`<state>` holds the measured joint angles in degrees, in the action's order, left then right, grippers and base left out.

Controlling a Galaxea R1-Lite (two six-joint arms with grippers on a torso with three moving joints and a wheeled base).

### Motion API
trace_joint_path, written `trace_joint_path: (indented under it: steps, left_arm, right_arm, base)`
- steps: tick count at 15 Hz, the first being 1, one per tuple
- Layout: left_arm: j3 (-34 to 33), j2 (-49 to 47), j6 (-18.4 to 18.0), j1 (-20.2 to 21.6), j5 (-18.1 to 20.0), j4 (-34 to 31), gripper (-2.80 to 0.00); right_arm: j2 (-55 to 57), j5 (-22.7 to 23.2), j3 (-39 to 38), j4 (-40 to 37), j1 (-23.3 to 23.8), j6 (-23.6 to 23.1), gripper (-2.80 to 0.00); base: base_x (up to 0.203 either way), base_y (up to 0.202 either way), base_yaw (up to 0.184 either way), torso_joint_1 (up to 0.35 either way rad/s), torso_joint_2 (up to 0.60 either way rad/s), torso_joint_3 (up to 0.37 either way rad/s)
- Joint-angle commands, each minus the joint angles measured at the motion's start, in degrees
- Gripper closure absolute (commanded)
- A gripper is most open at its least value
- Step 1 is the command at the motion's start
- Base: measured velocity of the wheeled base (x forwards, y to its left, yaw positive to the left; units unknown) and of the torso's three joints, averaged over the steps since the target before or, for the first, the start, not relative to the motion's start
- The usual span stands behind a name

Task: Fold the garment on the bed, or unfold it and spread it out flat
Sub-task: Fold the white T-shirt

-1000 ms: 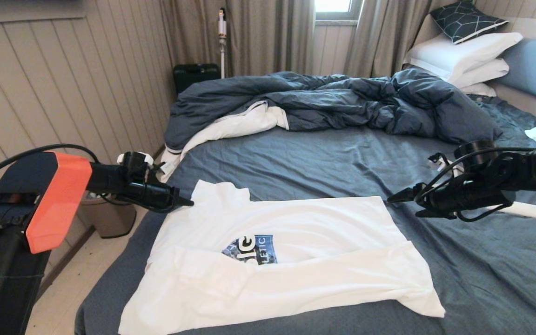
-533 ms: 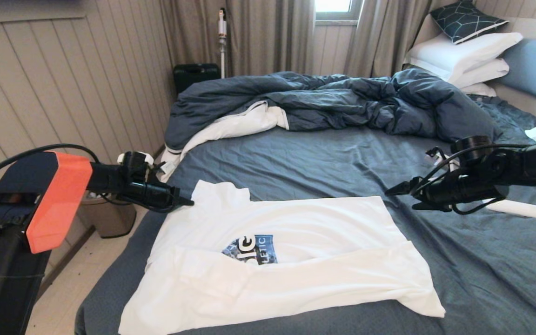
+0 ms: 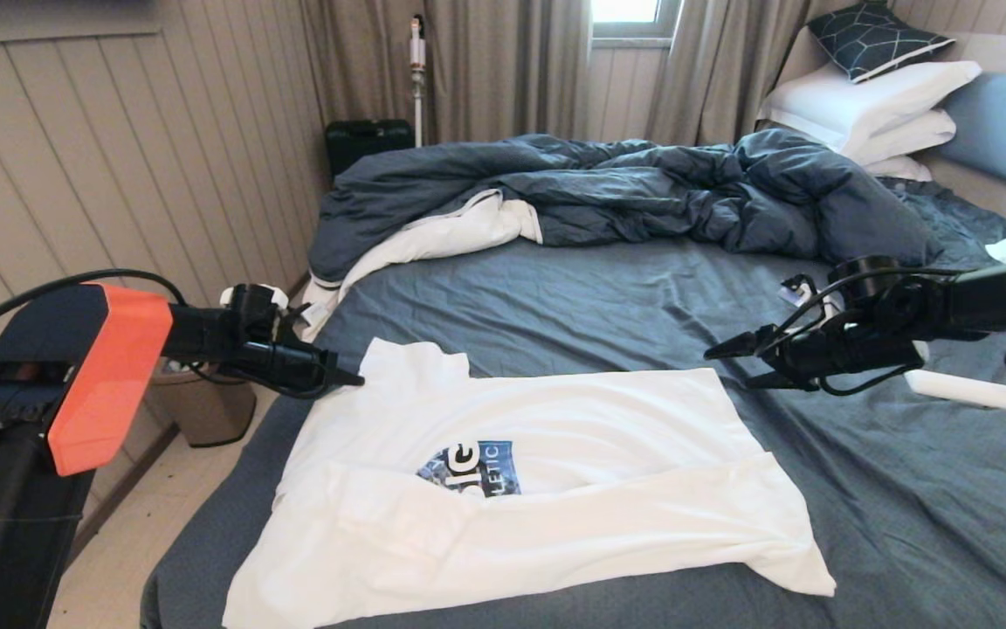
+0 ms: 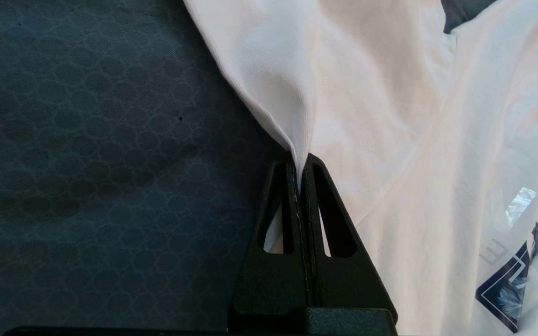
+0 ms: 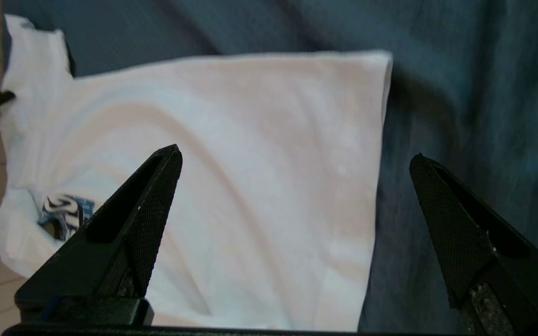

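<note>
Head view: right claw [image 3: 726,367] wide open, crept closer to t-shirt [image 3: 555,472] far corner over last second. Left claw [image 3: 350,379] pinching sleeve edge. Shirt lies on bed [image 3: 608,297], near side. Looks like pre-grab.

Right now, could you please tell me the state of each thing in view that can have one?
T-shirt: lying on the bed, partly folded, near edge turned over the print.
Left gripper: shut on a pinch of the T-shirt.
Right gripper: open, empty, above the T-shirt's far right corner.
Duvet: rumpled in a heap.
Bed: sheet wrinkled.
Curtains: parted.
</note>
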<state>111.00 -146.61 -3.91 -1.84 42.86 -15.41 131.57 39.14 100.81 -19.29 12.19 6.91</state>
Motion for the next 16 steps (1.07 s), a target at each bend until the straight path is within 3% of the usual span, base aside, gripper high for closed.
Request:
trace_joint_path:
  steps: [1,9,16]
  left_arm:
    - [0.0,0.2,0.0,0.1,0.2,-0.1,0.00]
    - [0.1,0.0,-0.1,0.1,0.0,0.2,0.00]
    - [0.1,0.0,-0.1,0.1,0.0,0.6,0.00]
  right_arm:
    - [4.9,0.5,5.5,-2.6,0.0,-0.2,-2.80]
    - [9.7,0.5,11.0,-3.4,-0.3,-0.4,-2.80]
    - [9.8,0.5,11.1,-3.1,-0.9,-0.2,-2.80]
  base:
    - [0.000,0.000,0.000,0.000,0.00,0.000]
    - [0.000,0.000,0.000,0.000,0.00,0.000]
    - [0.000,0.000,0.000,0.000,0.00,0.000]
